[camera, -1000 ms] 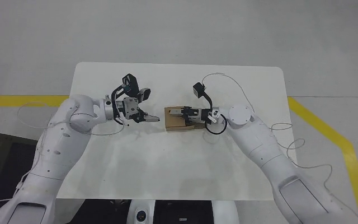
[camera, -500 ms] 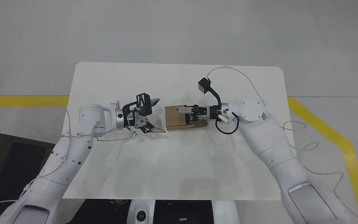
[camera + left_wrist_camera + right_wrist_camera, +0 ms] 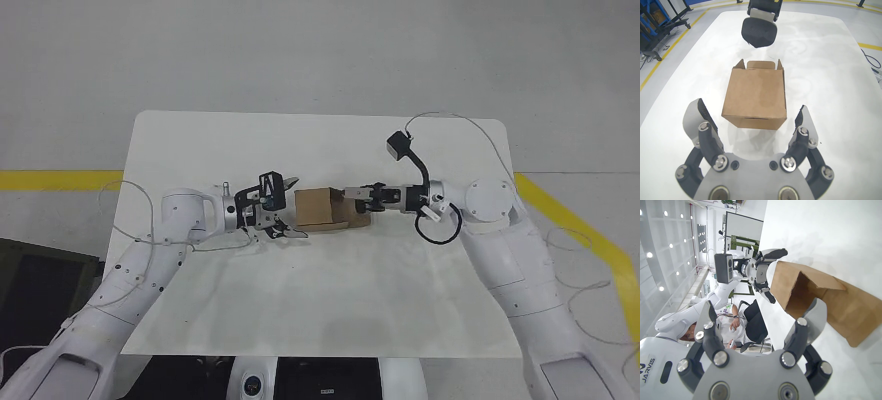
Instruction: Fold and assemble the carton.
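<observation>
Top view: carton (image 3: 320, 208) is lying on its side mid-way across the white table (image 3: 320, 300), between left gripper (image 3: 293, 208) and right gripper (image 3: 352, 196), both holding fingers apart; grey floor (image 3: 320, 50) with a yellow line (image 3: 60, 180) is surrounding the table.

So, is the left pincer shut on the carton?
No, the left pincer is open, its fingers still short of the carton's near end.

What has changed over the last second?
The left hand moved in across the white table and now sits open just short of the closed end of the brown cardboard carton. The right hand drew back from over the carton to its open, flapped end. The carton stayed put.
</observation>
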{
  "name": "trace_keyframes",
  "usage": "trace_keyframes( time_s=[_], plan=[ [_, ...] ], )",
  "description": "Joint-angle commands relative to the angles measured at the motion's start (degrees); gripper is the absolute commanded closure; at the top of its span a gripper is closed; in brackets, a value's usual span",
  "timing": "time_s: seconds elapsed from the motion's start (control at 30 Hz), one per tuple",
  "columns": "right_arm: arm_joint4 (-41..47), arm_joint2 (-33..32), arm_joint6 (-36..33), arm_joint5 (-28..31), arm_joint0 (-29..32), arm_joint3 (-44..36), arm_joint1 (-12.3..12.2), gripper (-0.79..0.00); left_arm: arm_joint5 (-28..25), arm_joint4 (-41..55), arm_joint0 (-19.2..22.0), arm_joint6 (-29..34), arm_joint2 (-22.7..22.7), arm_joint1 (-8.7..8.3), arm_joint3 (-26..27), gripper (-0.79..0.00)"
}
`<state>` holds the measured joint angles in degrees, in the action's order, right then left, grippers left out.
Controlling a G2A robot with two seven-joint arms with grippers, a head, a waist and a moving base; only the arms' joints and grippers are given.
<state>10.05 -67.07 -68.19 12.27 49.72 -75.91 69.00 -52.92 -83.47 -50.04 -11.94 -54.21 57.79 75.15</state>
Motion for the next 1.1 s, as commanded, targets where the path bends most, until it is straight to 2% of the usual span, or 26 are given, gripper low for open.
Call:
trace_keyframes(
  time_s=[0.0, 0.2, 0.3, 0.57, 1.07],
  plan=[
    [-1.36, -1.23, -1.42, -1.27, 1.1, -1.05, -0.62, 0.0, -0.02, 0.15, 0.37, -0.14, 0.36, 0.2, -0.49, -0.785],
    [-4.1, -1.66, -5.61, -6.73, 3.67, -2.8, -1.73, 0.0, -0.41, 1.21, 1.13, 0.47, 0.95, 0.65, -1.76, -0.785],
    [-5.47, -0.48, -4.46, -7.84, 4.09, -2.01, -1.75, 0.0, -0.34, 2.24, 1.52, 1.42, 1.06, 0.88, -2.32, -0.785],
    [-5.68, 3.6, 2.46, -5.6, 2.94, 2.4, -0.78, 0.0, -0.67, 3.37, 2.05, 3.0, 1.3, 1.26, -2.59, -0.785],
    [-4.07, 10.24, 7.61, -2.41, -2.16, 8.33, 1.4, 0.0, -1.56, 4.1, 2.22, 3.9, 1.0, 1.53, -2.67, -0.785]
  ],
)
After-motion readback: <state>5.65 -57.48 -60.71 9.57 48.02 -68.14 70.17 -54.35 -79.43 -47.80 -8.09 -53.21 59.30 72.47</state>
